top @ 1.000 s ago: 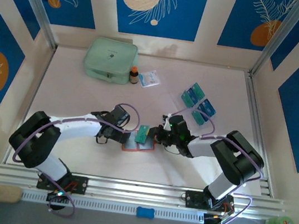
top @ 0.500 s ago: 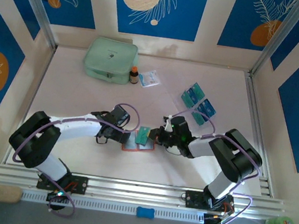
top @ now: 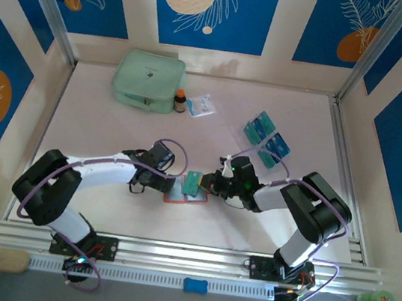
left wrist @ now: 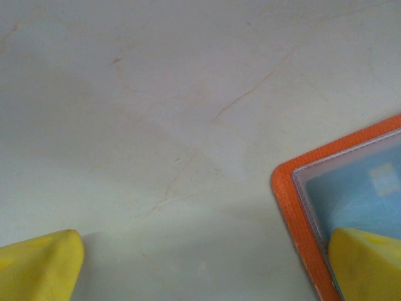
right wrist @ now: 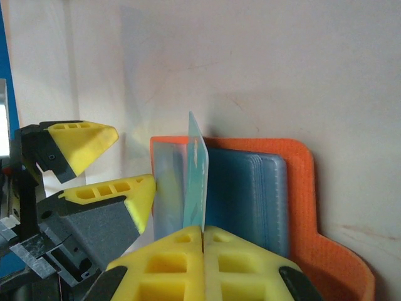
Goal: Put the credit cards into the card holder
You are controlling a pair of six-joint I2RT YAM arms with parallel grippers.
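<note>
Pinching a teal card upright, the right gripper held it over the open wallet at mid-frame. The left gripper had its fingers apart, one over the wallet's corner at lower right.

An orange wallet with pale clear pockets, a teal-green card, teal and blue cards at right, a mint-green pouch upper left, and blue wall panels with white leaf outlines.

a robot test cell in a lab: pale marbled tabletop fenced by silver aluminium rails and blue leaf-printed wall panels.
</note>
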